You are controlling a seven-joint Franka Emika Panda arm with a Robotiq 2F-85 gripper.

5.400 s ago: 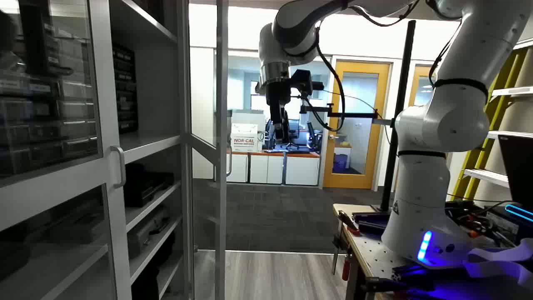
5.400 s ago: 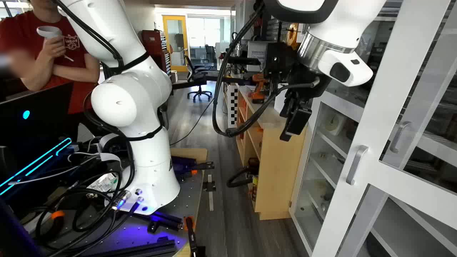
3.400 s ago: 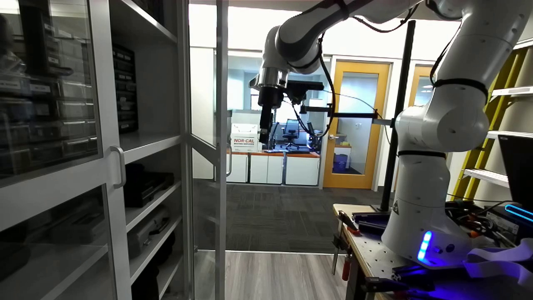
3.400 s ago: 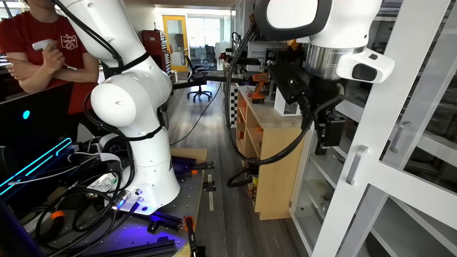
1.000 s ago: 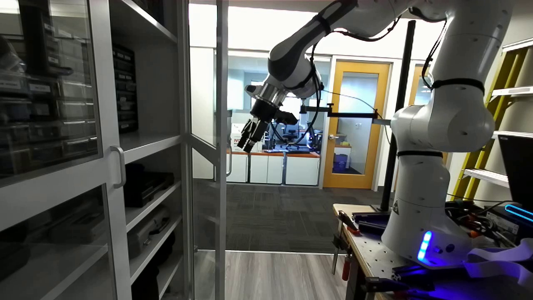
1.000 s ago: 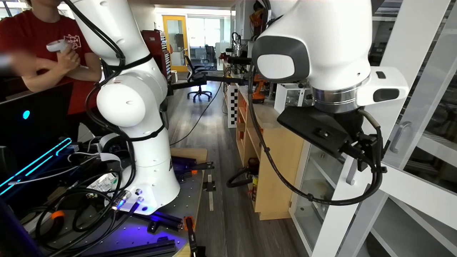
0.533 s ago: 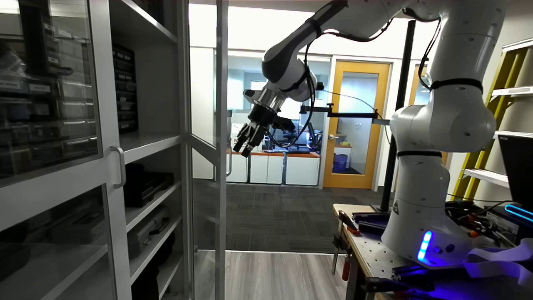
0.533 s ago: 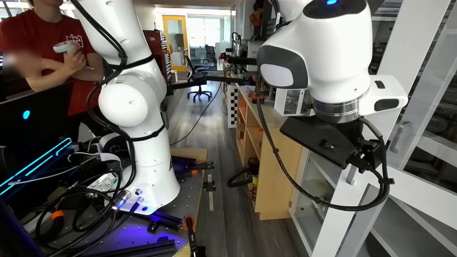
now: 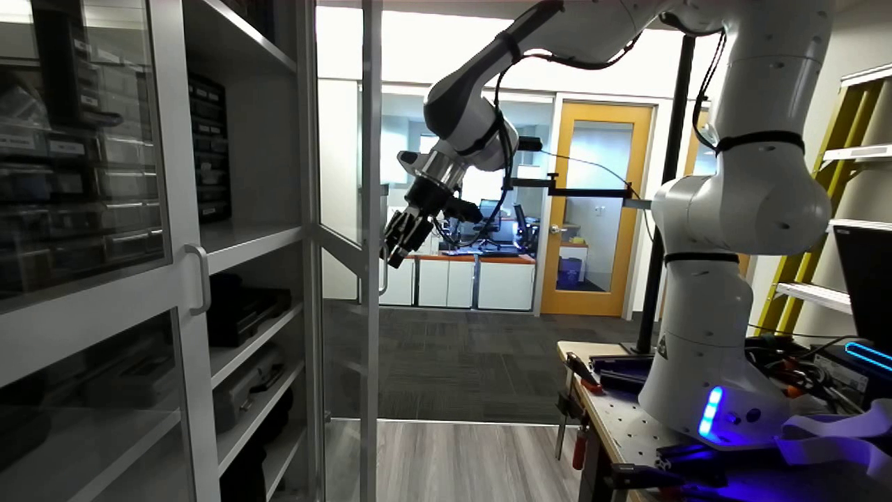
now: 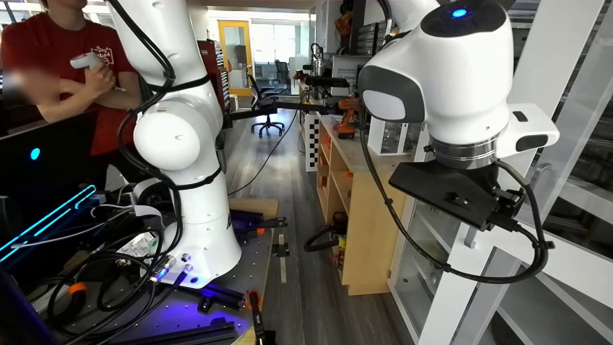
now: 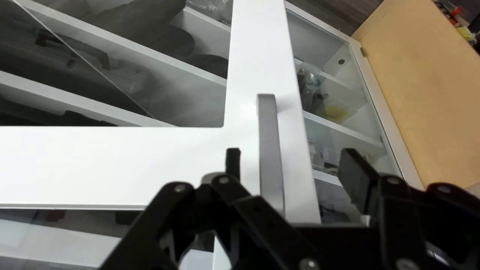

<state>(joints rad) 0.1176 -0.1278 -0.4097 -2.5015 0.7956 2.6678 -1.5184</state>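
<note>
Since handle (image 11: 270,153) runs upright along white cabinet door (image 11: 258,48), I judge end effector (image 11: 291,159) is turned so its fingers straddle it, one left, one right. Jaws stand wide; I see no grip, can't tell contact. Handle sits between fingertips, set toward door's right edge, likely for leverage. Wooden panel (image 11: 423,90) lies farther right, beyond door.

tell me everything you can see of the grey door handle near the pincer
The handle is a plain, narrow grey bar that looks like metal, fixed near the edge of a white-framed glass door. In an exterior view the handle stands upright and bows out from the frame. In the wrist view it lies between the parted fingers of the pincer, with no contact visible; one squared end shows, the other is hidden behind the pincer.
</note>
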